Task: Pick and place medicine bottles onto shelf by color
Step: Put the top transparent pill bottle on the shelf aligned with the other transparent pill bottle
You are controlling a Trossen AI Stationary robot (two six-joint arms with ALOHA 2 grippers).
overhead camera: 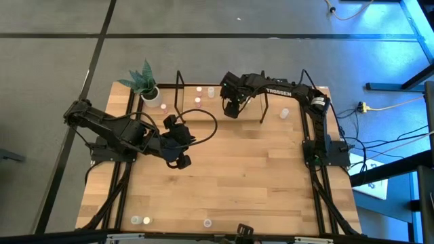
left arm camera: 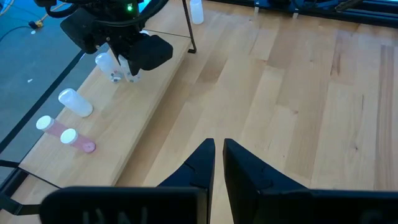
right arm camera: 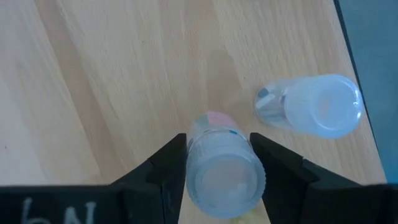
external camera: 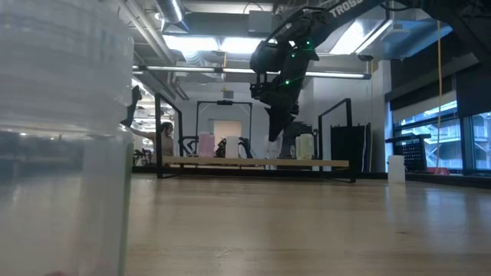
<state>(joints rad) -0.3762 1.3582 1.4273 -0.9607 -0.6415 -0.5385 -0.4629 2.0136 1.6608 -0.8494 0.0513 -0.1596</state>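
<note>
While the left pincer (left arm camera: 217,163) waits clenched and empty over the bare worktop (overhead camera: 258,176), the right pincer (right arm camera: 217,155), its arm lettered "TROSSEN", grips a pink-marked bottle (right arm camera: 219,163) upright over the shelf (left arm camera: 134,118) beside another bottle (right arm camera: 314,106), seemingly to set it among like colours.

The right tool (overhead camera: 231,108) hangs over the shelf (overhead camera: 254,116), the left tool (overhead camera: 180,161) mid-table.
</note>
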